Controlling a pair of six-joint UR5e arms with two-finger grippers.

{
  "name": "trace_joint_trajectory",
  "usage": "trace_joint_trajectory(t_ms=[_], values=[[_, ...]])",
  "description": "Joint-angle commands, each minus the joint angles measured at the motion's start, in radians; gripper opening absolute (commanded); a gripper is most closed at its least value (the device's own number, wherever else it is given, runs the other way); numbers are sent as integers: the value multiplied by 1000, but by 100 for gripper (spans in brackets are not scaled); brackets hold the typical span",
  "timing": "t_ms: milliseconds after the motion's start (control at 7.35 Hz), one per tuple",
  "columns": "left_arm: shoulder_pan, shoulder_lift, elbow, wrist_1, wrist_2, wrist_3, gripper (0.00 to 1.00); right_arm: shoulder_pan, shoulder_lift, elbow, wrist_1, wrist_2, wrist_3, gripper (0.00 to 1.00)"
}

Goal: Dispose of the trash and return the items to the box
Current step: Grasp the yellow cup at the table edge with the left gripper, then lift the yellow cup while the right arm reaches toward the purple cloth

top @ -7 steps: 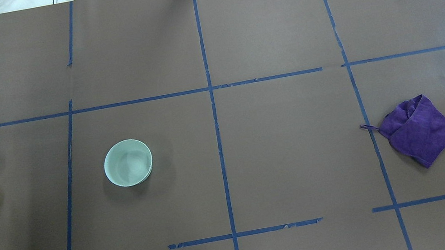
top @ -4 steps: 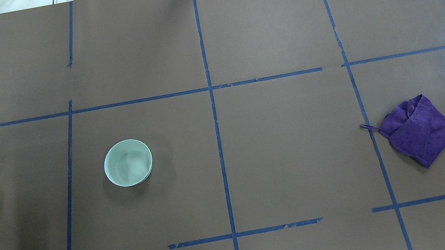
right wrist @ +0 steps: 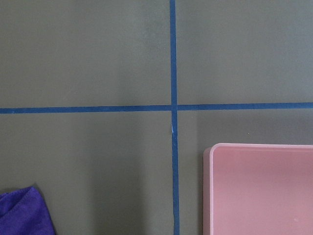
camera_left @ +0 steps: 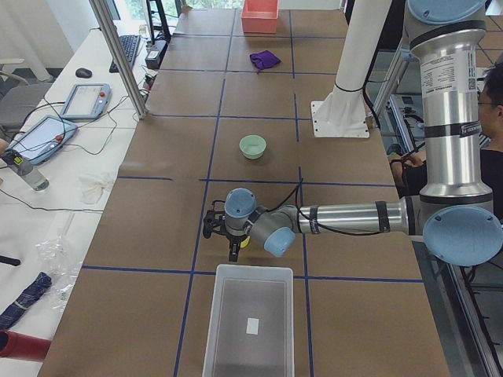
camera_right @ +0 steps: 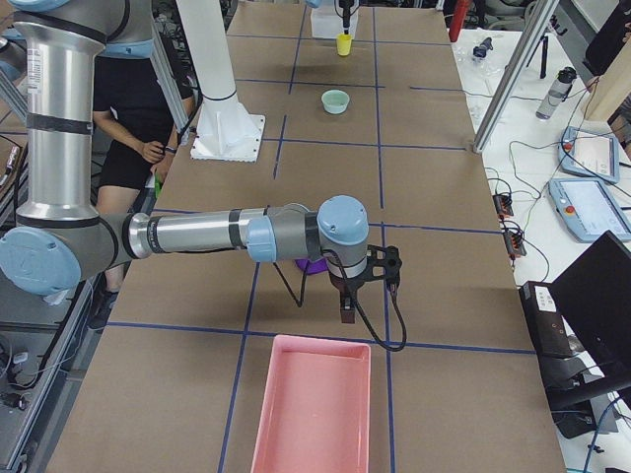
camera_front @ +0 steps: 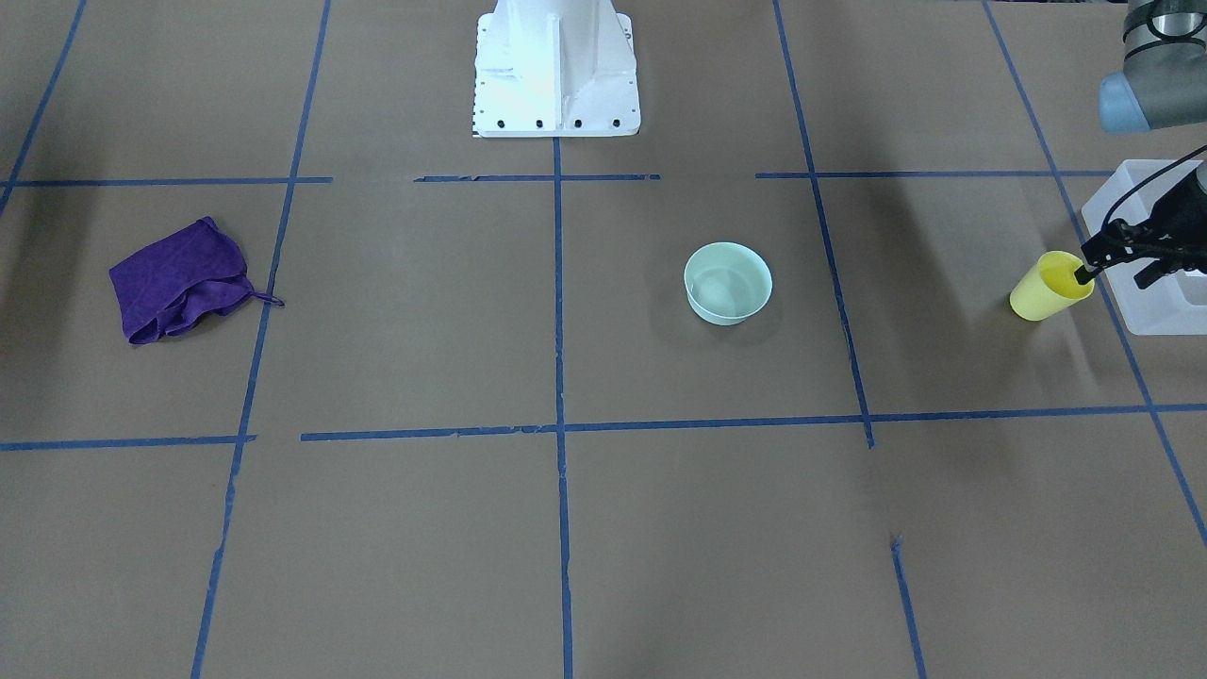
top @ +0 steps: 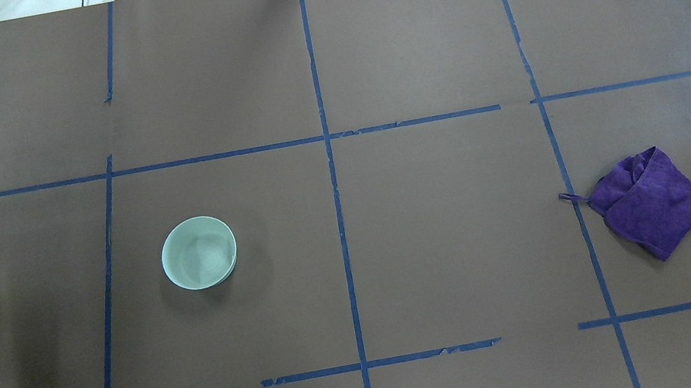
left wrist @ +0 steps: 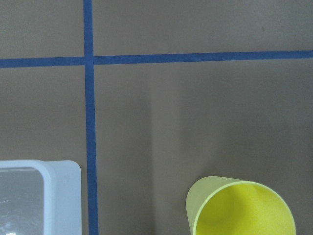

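In the front-facing view my left hand (camera_front: 1116, 273) is hovering open, one finger dipping into the yellow cup (camera_front: 1042, 294) just beside the box (camera_front: 1155, 321); in the left wrist view the cup is standing near the box's corner, so I am judging that closing on the rim, then lifting it into the box, is coming next.

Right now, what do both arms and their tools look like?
Both the left arm and right arm are silver metal tubes with pale blue round joint caps and dark bands at the joints. Each ends in a black two-finger tool, left tool and right tool, with a black cable looping off the wrist.
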Motion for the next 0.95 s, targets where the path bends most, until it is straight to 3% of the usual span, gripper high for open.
trace_joint_trajectory(t_ms=[0,136,272,408,544,817], values=[[32,-5,5,-5,-1,-12,91,0,0,-1,-2,-1,0,100],[43,-5,3,-5,-1,-12,83,0,0,-2,-2,-1,0,100],[45,-5,2,-5,-1,-9,59,0,0,-1,-2,0,0,100],[45,-5,2,-6,-1,-6,24,0,-1,-1,-2,2,0,100],[49,-5,2,-17,-1,-4,0,0,0,1,-3,12,0,100],[46,1,-36,-37,-16,-15,0,0,-1,-1,-3,37,0,100]])
